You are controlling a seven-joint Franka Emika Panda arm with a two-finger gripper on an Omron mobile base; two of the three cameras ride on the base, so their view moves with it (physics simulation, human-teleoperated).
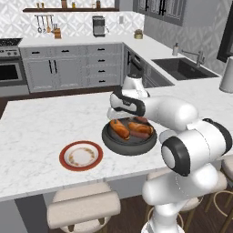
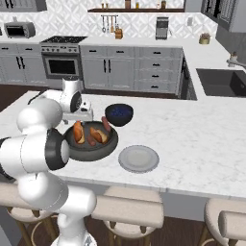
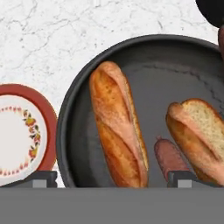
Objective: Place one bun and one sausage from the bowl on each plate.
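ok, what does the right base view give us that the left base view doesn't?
Right base only: the light grey plate in front of and beside the dark grey bowl, plus the small dark blue bowl behind it.
Left base only: the red-rimmed plate on the counter beside the bowl, apart from it.
Both: the dark grey bowl with buns and sausage inside, both plates bare, the arm over the bowl, marble counter.
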